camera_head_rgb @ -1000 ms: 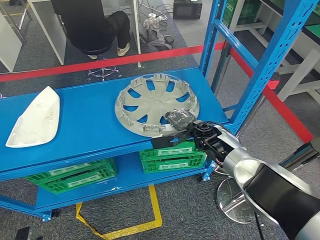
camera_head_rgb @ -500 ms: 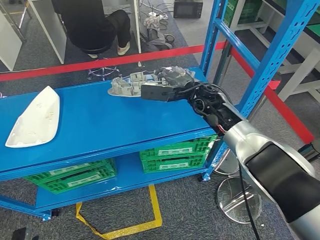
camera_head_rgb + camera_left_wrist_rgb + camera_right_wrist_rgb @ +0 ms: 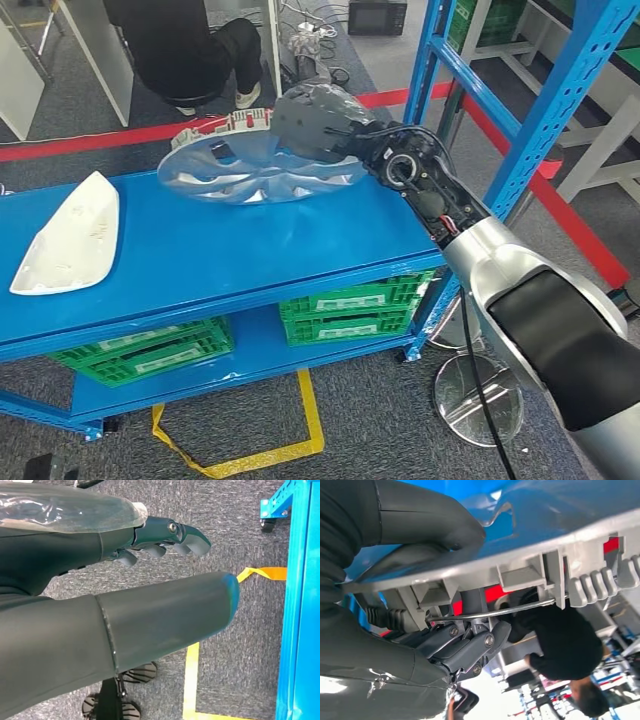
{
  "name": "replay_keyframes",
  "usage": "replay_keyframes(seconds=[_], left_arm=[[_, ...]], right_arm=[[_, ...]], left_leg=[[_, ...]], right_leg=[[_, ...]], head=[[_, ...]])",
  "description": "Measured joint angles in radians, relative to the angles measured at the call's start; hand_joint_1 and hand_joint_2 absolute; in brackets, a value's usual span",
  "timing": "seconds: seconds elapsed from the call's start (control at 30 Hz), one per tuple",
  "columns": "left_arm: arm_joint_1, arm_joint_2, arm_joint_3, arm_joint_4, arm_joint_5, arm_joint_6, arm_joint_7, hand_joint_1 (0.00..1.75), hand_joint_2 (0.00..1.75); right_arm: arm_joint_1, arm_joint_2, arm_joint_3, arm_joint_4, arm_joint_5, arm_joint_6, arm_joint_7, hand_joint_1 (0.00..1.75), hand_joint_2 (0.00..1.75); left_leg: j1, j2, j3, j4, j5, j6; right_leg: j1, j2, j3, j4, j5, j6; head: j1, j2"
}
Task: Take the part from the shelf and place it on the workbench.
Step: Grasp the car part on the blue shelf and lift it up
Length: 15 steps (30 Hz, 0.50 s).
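- Left hand hangs low over grey carpet; fingers apart and lightly curved, nothing in them; yellow floor tape and a blue shelf edge lie beyond it.
- Right arm comes in from lower right, silver with a black cover, and reaches up and across the blue shelf.
- Lower shelf level holds green crates; a second crate sits to the left of them.
- Right hand grips the hubcap at its right rim; in the right wrist view the thumb lies on one face and the darker fingers press the ribbed inner side, with the rim clamped between them.
- Hubcap is lifted clear of the top shelf surface, tilted, smooth silver face towards the camera and clips along its far edge; it hangs above the back middle of the shelf.
- White mirror cover rests on the left part of the same shelf, well apart from the hubcap.
- Blue upright post stands at the shelf's right end.
- Red barrier belt runs behind the shelf; a person in black sits on a stool beyond it.
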Motion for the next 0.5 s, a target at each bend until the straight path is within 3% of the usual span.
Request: replay_keyframes(seconds=[0.27, 0.5], left_arm=[[0.000, 0.000, 0.000, 0.000, 0.006, 0.004, -0.006, 0.00, 0.00], [0.001, 0.000, 0.000, 0.000, 0.006, 0.004, -0.006, 0.00, 0.00]], right_arm=[[-0.027, 0.045, -0.014, -0.029, -0.179, 0.117, -0.010, 1.75, 1.75], [-0.033, 0.063, -0.023, -0.057, -0.202, 0.129, 0.000, 1.75, 1.75]], left_leg=[[0.000, 0.000, -0.001, 0.000, 0.000, 0.000], [0.000, -0.001, -0.001, 0.000, 0.000, 0.000]], right_leg=[[0.000, 0.000, -0.001, 0.000, 0.000, 0.000], [0.000, 0.000, -0.001, 0.000, -0.001, 0.000]], head=[[0.000, 0.000], [-0.001, 0.000]])
